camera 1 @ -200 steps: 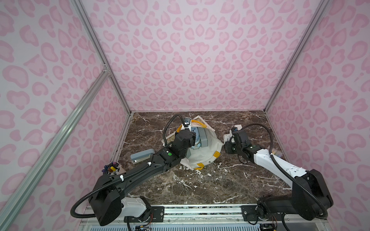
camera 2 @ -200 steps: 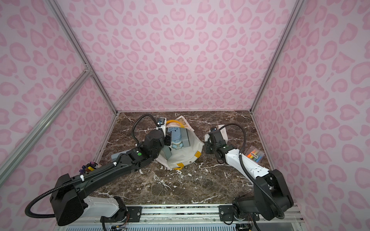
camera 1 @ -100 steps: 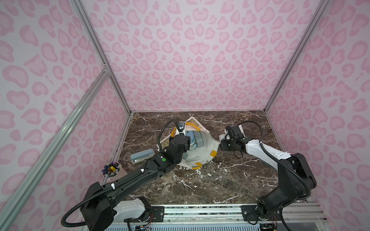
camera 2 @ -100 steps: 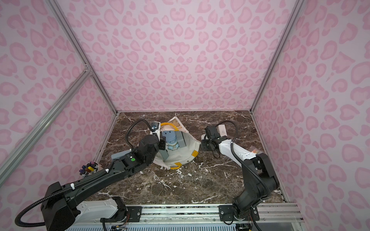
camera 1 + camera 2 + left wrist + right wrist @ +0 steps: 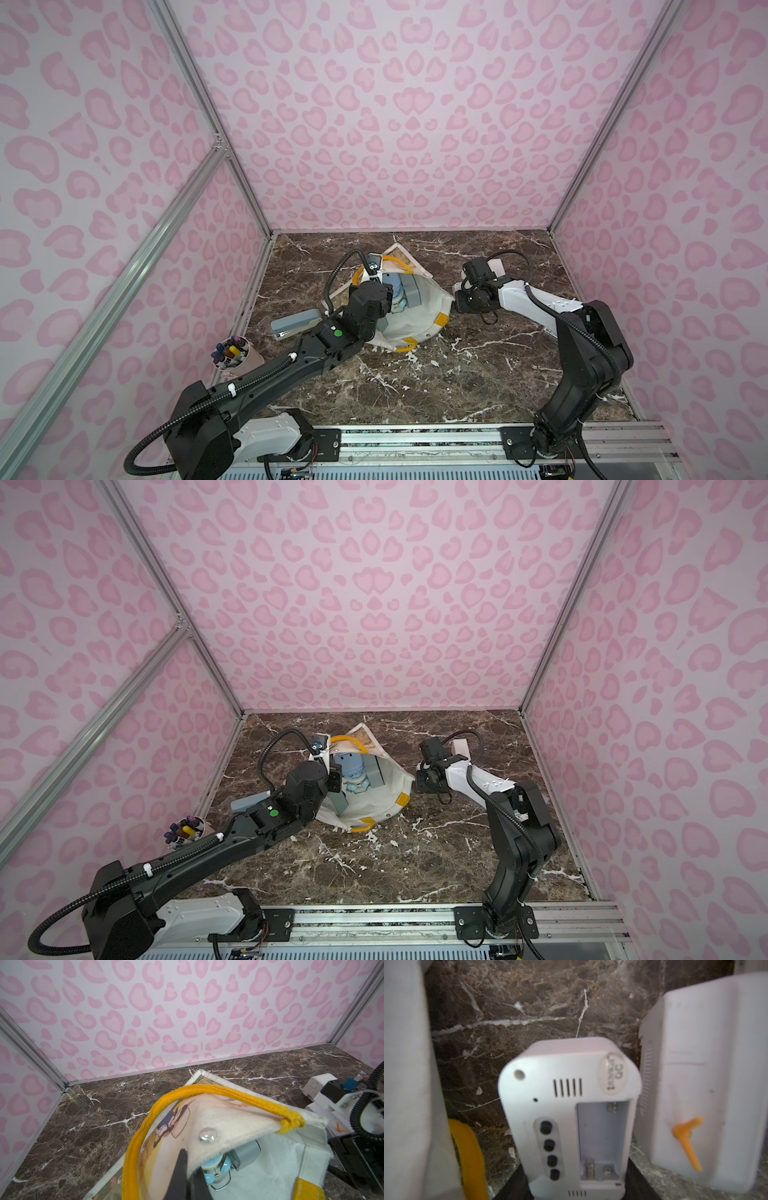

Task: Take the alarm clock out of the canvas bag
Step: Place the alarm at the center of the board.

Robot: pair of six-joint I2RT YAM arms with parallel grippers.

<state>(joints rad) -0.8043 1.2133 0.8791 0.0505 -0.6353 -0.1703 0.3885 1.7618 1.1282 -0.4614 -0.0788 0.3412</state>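
Note:
The white canvas bag (image 5: 419, 324) (image 5: 374, 804) with yellow handles lies open mid-table. My left gripper (image 5: 190, 1176) (image 5: 388, 298) is shut on its rim (image 5: 228, 1113), holding the mouth up. Inside sit a blue twin-bell alarm clock (image 5: 214, 1167) (image 5: 356, 783) and a grey box (image 5: 247, 1151). Just outside the bag's right rim, my right gripper (image 5: 577, 1188) (image 5: 457, 301) is shut on a white digital alarm clock (image 5: 571, 1109). That clock's back and open battery bay face the wrist camera, over bare marble.
A white box (image 5: 706, 1084) (image 5: 494, 266) stands on the table right beside the held clock. A grey stapler (image 5: 295, 324) lies left of the bag. A cup of markers (image 5: 232, 353) stands at the left wall. Pink walls enclose the marble table.
The right arm's elbow has swung forward and inward while its gripper stays by the bag's right rim with the white clock. The left arm shifted slightly left, still gripping the rim.

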